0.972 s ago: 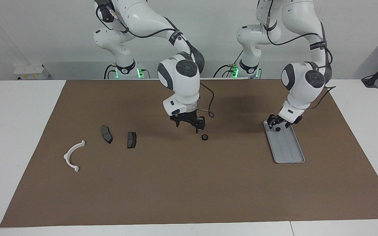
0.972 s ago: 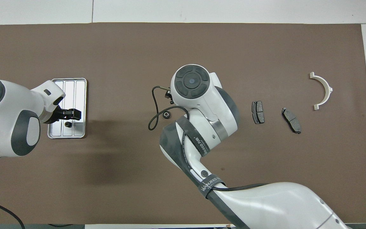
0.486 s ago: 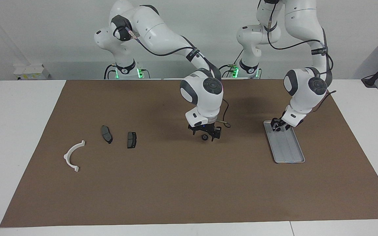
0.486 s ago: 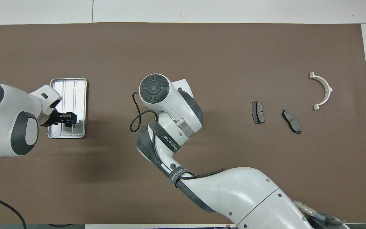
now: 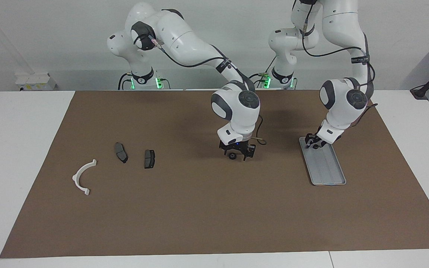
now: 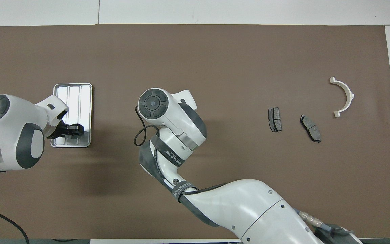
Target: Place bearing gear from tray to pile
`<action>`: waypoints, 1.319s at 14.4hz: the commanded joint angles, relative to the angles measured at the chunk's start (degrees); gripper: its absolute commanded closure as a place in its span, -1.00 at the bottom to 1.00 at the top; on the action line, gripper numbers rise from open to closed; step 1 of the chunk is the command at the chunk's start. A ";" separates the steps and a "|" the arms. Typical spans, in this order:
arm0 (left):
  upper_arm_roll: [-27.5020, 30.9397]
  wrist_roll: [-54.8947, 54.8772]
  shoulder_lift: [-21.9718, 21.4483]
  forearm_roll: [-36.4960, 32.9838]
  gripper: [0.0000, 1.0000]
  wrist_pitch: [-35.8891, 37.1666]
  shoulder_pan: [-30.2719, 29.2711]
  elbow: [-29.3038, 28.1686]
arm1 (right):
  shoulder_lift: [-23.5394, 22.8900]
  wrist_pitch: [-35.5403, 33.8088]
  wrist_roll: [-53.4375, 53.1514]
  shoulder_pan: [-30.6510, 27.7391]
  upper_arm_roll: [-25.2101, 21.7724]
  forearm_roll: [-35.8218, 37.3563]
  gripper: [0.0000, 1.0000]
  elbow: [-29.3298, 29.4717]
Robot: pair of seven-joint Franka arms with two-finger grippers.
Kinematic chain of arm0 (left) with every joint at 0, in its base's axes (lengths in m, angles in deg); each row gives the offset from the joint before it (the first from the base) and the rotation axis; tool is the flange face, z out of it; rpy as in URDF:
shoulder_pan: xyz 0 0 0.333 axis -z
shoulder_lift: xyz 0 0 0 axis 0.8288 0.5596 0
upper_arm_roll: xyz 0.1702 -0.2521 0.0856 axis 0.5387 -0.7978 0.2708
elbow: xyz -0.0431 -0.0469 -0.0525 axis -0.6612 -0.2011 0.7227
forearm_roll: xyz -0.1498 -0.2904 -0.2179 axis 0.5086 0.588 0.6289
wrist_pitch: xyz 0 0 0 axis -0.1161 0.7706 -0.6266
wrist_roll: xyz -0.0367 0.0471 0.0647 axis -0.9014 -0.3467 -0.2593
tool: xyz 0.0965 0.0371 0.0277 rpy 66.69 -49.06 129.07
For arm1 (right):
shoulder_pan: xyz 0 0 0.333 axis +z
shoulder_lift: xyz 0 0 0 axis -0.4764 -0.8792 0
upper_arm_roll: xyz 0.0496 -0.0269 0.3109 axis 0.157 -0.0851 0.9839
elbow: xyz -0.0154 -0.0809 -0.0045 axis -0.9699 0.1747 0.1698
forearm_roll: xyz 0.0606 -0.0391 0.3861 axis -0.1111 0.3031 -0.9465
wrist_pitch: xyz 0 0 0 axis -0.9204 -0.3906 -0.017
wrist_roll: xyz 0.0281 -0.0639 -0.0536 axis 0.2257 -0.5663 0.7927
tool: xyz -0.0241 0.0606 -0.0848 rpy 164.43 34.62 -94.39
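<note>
A small black bearing gear (image 5: 232,156) lies on the brown mat mid-table. My right gripper (image 5: 237,154) is low over it, open, with a finger on either side. In the overhead view the right arm's wrist hides both. The silver ribbed tray (image 5: 326,167) lies toward the left arm's end and also shows in the overhead view (image 6: 80,98). My left gripper (image 5: 313,143) (image 6: 76,129) is down at the tray's end nearer the robots, where a small dark round part (image 5: 315,146) shows. The pile is a white bracket (image 5: 82,178) (image 6: 344,96) and two dark pads (image 5: 121,152) (image 5: 149,158).
The brown mat (image 5: 199,216) covers most of the white table. The pile lies toward the right arm's end, well apart from the gear. A loose cable (image 6: 141,130) loops from the right wrist.
My right gripper has moved toward the left arm's end and come down around the gear on the mat. My left gripper has sunk a little closer to the tray's end.
</note>
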 commanded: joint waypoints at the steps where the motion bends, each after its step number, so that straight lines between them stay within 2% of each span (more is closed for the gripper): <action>1: -0.33 0.69 -0.89 -0.27 -0.22 -1.62 -0.39 -1.54 | -0.88 1.23 -0.38 -0.25 0.17 0.84 -0.75 1.27; 3: -0.33 0.60 -0.62 -0.27 -0.06 -2.06 -0.39 -1.63 | -0.88 1.40 -0.38 -0.34 0.17 0.58 -0.68 1.09; 4: -0.33 0.60 -0.62 -0.27 0.12 -2.24 -0.39 -1.89 | -0.80 1.58 -0.38 -0.34 0.17 0.58 -0.62 0.92; 6: -0.33 0.60 -0.71 -0.27 0.61 -2.07 -0.39 -1.89 | -0.53 4.29 -0.29 -0.43 0.17 0.67 -0.61 -1.36; 8: -0.33 0.60 -0.62 -0.27 0.94 -1.37 -0.39 -1.37 | -0.36 4.48 0.15 -0.43 0.25 0.67 -0.61 -2.16; 10: -0.33 0.60 -1.06 -0.01 1.00 -0.05 -0.48 -0.58 | -0.18 4.21 1.46 -0.51 0.25 0.58 -0.61 -2.60; 13: -0.42 0.60 -2.11 0.17 1.00 9.24 -0.48 5.29 | 0.00 3.52 1.73 -0.51 0.25 0.05 -0.60 -2.60; 16: -0.33 0.78 -3.34 1.22 1.00 17.34 -0.48 10.66 | 0.17 2.02 1.82 -0.87 0.34 -0.30 -0.29 -2.43; 19: -0.33 3.40 -4.22 1.93 1.00 18.85 -0.22 11.47 | 0.26 1.93 1.82 -0.87 0.34 -0.74 0.01 -2.43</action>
